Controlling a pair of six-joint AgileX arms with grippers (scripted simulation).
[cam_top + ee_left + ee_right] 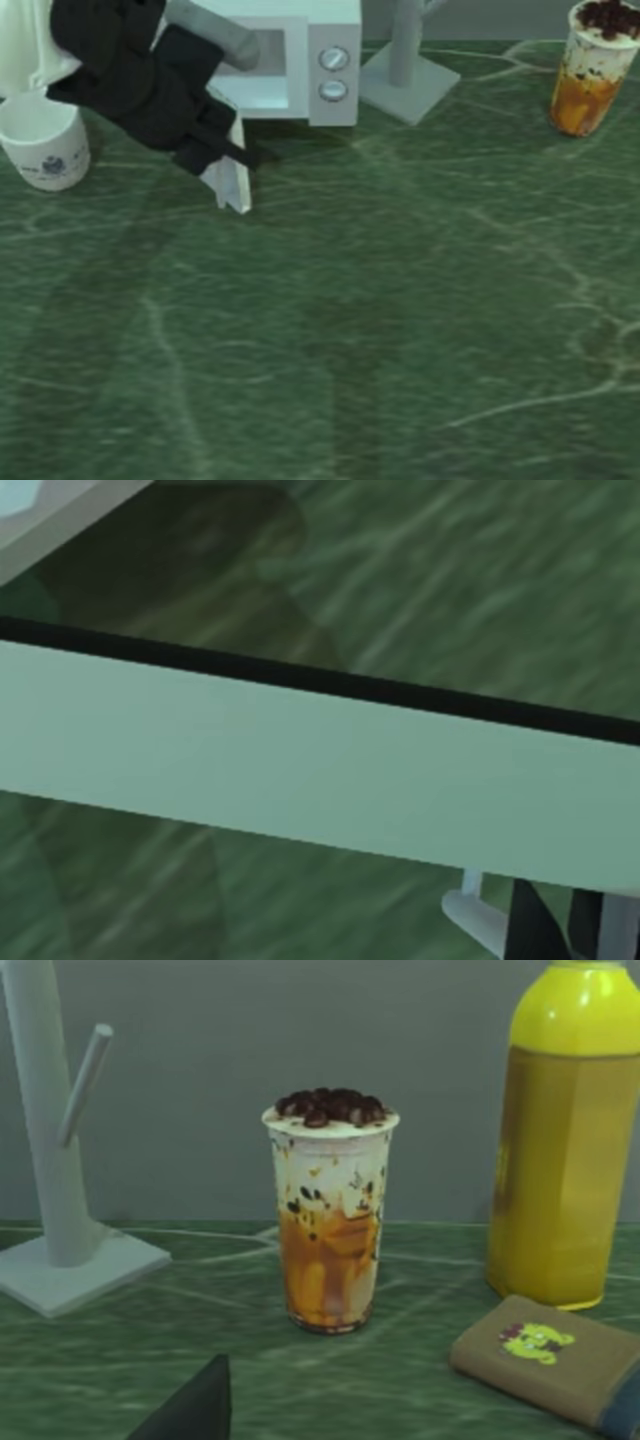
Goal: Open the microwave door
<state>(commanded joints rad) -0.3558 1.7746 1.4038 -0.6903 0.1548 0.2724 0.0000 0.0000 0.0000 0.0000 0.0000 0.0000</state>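
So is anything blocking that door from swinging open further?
Nothing visible. The door already stands swung out from the microwave, with the left gripper at it. Bare table lies around its free edge; the mug sits apart, further left. The right arm is out of the top view.

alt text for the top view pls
The left gripper sits at the microwave door, which is swung open toward the camera from the microwave. A white mug stands left, a mug rack and drink cup right.

Green marbled table (pixel 400 330) with microwave (pixel 330 40), mug (pixel 45 145), rack (pixel 408 75), drink cup (pixel 590 70).
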